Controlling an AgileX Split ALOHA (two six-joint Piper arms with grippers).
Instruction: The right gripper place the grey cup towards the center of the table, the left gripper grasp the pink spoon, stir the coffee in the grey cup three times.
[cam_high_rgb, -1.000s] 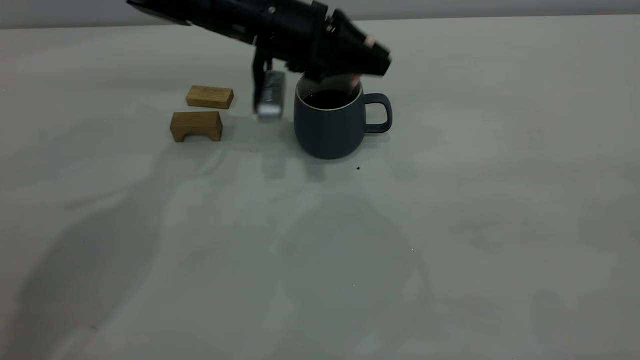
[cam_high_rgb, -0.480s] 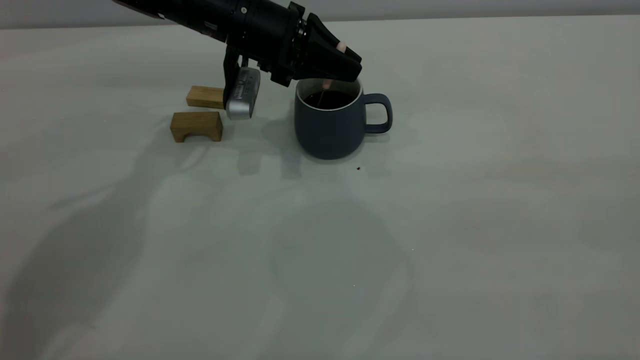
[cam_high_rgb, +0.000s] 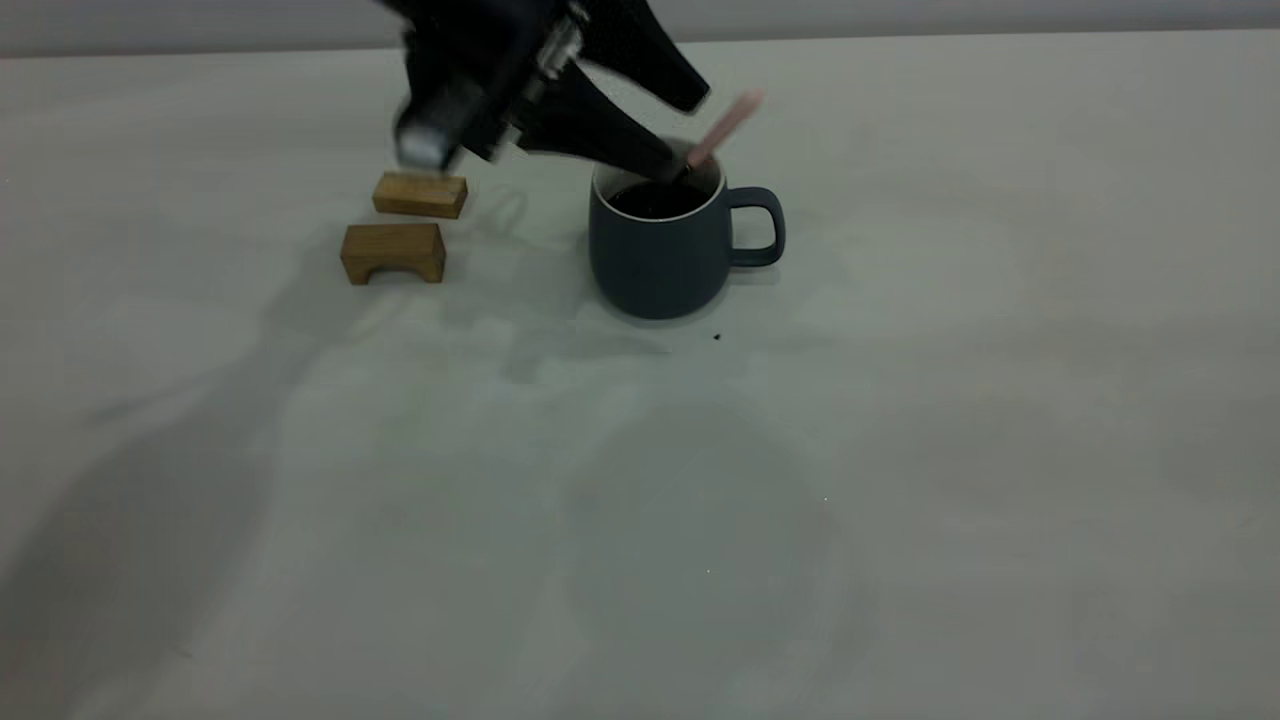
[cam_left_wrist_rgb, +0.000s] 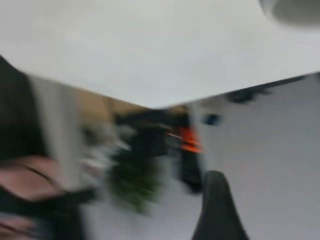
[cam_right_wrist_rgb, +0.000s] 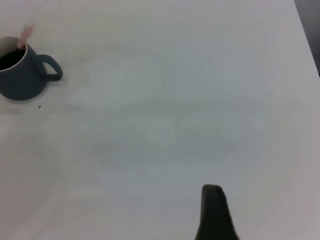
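The worktop (cam_high_rgb: 900, 450) spreads pale and plain across the exterior view, with a tiny dark speck just in front of the grey cup (cam_high_rgb: 660, 255). The left arm reaches in from the upper left, its silver-grey camera block (cam_high_rgb: 425, 140) blurred above the wooden blocks. The left end effector (cam_high_rgb: 675, 135) is released, its two dark fingers spread apart — one tip (cam_high_rgb: 655, 160) dips to the cup's mouth next to the spoon, the other hangs higher above the cup.

The grey cup stands upright toward the middle of the worktop, nearer the far edge, its handle pointing to the right arm's side. The coffee (cam_high_rgb: 655, 200) shows dark against the white inner wall.

Two brown wooden blocks (cam_high_rgb: 395, 250) lie well apart from the cup, on the left arm's side, one behind the other.

The pink spoon (cam_high_rgb: 725, 125) stands in the cup, leaning over the rim toward the handle side, free of both fingers.

The right end effector (cam_right_wrist_rgb: 214, 215) shows only one dark fingertip, far from the cup — its state cannot be told.
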